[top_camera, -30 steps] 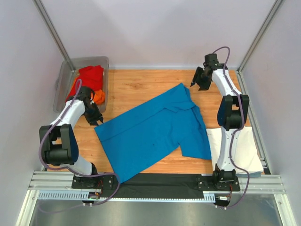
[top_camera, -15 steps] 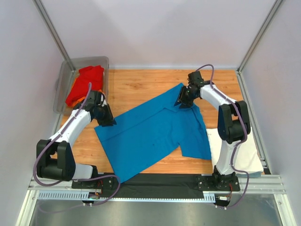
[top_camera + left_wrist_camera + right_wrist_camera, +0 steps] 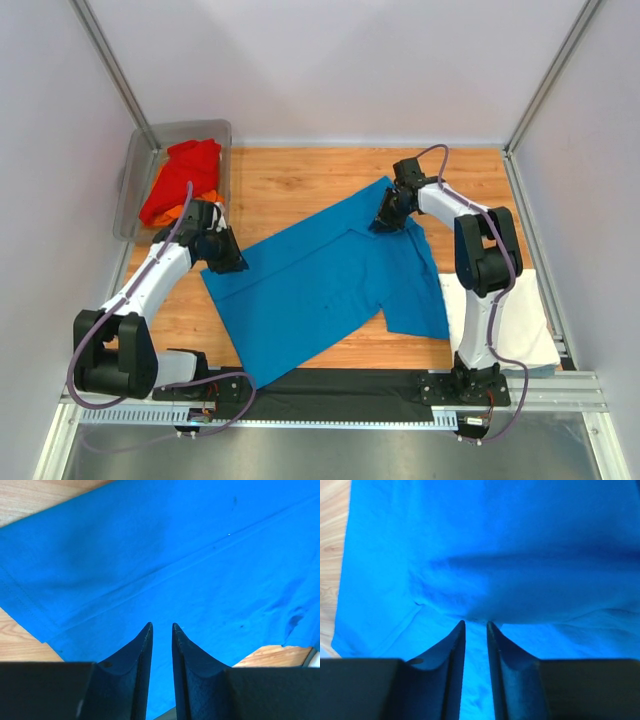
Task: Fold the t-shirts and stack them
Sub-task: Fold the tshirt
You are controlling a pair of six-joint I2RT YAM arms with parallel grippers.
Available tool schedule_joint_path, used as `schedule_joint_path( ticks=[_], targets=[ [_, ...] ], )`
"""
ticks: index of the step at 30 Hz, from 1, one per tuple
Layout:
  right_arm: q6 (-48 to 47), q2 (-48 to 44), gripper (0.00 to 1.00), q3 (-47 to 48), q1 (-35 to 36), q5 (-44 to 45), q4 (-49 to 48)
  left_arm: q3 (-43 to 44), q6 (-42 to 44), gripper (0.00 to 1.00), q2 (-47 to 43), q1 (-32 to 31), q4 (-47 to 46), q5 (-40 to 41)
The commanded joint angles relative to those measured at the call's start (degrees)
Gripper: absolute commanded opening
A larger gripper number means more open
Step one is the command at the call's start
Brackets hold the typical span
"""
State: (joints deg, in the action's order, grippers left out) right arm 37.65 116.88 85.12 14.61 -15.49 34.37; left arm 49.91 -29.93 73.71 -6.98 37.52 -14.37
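Robotics lab cell — plain white walls (image 3: 330,70), aluminium frame posts (image 3: 112,68), metal mounting rail (image 3: 570,388), wooden tabletop (image 3: 290,190).

At the far left corner of a wooden table (image 3: 290,185), a grey see-through tub (image 3: 190,128). Along the near edge, a black mat (image 3: 340,385) and a metal rail (image 3: 570,388). Pale walls (image 3: 330,70) left, far and right.

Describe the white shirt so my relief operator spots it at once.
On the wooden table, look at the near right corner, by the right arm's base. The white shirt lies there folded into a neat rectangle, unlike the spread-out blue shirt beside it.
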Motion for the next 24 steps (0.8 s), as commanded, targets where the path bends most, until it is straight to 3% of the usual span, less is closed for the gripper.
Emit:
schedule_joint_path(
  ticks=[1, 7, 15, 20, 22, 24],
  targets=[
    [-0.03, 0.98, 0.27, -0.22, 0.94, 1.60, -2.11, 2.82, 1.46, 0.29, 0.20, 0.13, -0.34, -0.04],
    [-1.43, 1.95, 0.37, 1.01, 0.95, 4.15, -0.36, 4.49, 2.42, 0.28, 2.75, 0.13, -0.08, -0.22],
    [-1.61, 4.23, 0.36, 1.89, 1.30, 4.50, 0.17, 6.43, 3.13, 0.28, 5.21, 0.48, 0.19, -0.66],
    [-1.26, 4.41, 0.18, 3.64, 1.21, 3.97, 0.61, 6.52, 3.39, 0.28, 5.56, 1.18, 0.28, -0.92],
    [-1.00, 4.06, 0.00, 4.35, 1.21, 3.71, 2.09, 6.43, 3.48, 0.28, 5.48, 1.36, 0.28, -0.92],
    [-0.39, 2.83, 0.00, 5.22, 1.30, 3.80, 3.59, 6.34, 3.39, 0.28, 5.48, 1.62, 0.10, -0.92]
  ],
)
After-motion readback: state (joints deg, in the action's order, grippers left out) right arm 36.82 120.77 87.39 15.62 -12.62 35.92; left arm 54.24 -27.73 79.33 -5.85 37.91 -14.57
